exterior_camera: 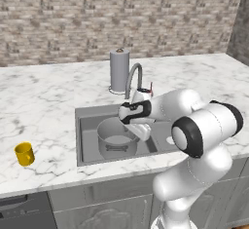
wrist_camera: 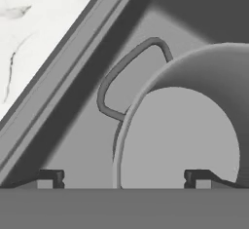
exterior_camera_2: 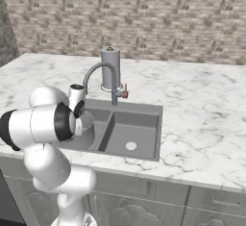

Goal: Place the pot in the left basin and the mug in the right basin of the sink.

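Note:
The wide grey pot (exterior_camera: 116, 138) stands upright in the larger left basin (exterior_camera: 87, 135) of the sink (exterior_camera: 78, 113). My gripper (exterior_camera: 141, 131) hangs over the pot's right rim. In the hand view the gripper (wrist_camera: 125, 177) is open, its tips straddling the pot's (wrist_camera: 185, 125) wall, with one wire side handle lying toward the basin floor (wrist_camera: 82, 125). The yellow mug (exterior_camera: 24, 153) stands on the counter far left of the sink, near the front edge. The narrower right basin (exterior_camera_2: 129, 133) holds only its pale drain.
A curved grey faucet (exterior_camera: 133, 74) rises behind the sink divider, close to my hand. The tall grey paper-towel roll (exterior_camera: 119, 69) stands behind it. Marble counter (exterior_camera: 44, 106) spreads left and right, with a brick wall at the back.

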You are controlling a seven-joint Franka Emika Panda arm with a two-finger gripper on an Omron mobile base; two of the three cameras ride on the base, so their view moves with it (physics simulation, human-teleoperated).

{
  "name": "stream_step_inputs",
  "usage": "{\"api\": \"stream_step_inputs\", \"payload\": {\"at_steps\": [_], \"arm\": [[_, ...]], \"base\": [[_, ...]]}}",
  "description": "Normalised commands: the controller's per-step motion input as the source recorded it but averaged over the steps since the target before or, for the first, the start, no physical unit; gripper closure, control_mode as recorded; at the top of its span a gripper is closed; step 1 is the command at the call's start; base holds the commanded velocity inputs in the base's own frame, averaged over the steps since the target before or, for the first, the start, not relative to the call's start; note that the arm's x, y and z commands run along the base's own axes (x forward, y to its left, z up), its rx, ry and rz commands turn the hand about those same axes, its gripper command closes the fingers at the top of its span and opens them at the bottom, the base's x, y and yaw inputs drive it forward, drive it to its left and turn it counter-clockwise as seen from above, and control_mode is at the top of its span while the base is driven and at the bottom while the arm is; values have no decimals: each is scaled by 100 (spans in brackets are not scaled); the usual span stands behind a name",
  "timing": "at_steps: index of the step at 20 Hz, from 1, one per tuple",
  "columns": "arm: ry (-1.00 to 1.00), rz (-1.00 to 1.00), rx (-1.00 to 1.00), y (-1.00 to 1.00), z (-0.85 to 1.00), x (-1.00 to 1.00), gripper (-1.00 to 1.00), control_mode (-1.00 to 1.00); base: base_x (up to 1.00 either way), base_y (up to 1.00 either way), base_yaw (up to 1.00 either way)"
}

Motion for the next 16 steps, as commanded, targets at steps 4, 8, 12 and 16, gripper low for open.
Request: {"api": "stream_step_inputs", "payload": {"at_steps": [4, 8, 12, 16], "arm": [[0, 2, 0, -6, 43, -22, -100, -100], [0, 4, 0, -2, 36, -38, -100, -100], [0, 5, 0, 0, 38, -39, -100, -100], [2, 1, 0, 1, 35, -36, -100, -100]], "base": [[0, 0, 0], [0, 0, 0], [0, 0, 0], [0, 0, 0]]}}
